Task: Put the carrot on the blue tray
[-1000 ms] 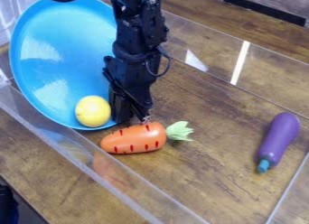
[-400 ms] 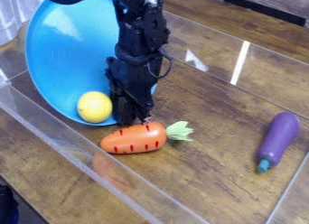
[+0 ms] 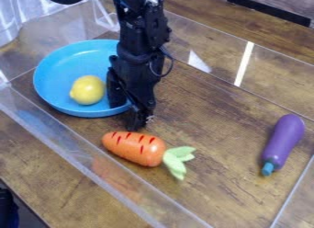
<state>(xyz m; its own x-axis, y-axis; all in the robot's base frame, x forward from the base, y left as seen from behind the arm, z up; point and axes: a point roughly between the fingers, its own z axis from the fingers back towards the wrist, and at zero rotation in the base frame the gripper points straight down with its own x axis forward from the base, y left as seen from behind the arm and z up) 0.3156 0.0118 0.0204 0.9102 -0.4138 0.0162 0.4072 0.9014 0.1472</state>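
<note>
Black robot arm comes down from the top of the view, its gripper (image 3: 138, 110) pointing straight down at the near-right rim of the round bright blue shallow plastic tray (image 3: 51, 80). The fingertips sit low against the wooden tabletop (image 3: 221, 121), right at the tray's edge. Whether the pincer is spread or pressed together I cannot tell: the fingers are dark and overlap from this angle. The tray's rim is visible between them.

The tray lies flat on the table, upper left. A yellow lemon-like ball (image 3: 86, 90) rests inside it, toward the right side of the dish, just left of the arm.

The small orange toy carrot with dark groove marks and pale green leafy top (image 3: 138, 148) is not on the tray. It lies on its side on the wood, in front of the gripper and apart from it, orange body toward the left, leaves pointing lower right. Near the tray's rim but not touching.

A purple toy eggplant (image 3: 282, 142) lies well apart at the right edge, tilted, stem end down.

A clear plastic barrier (image 3: 73, 167) runs along the front of the table.
</note>
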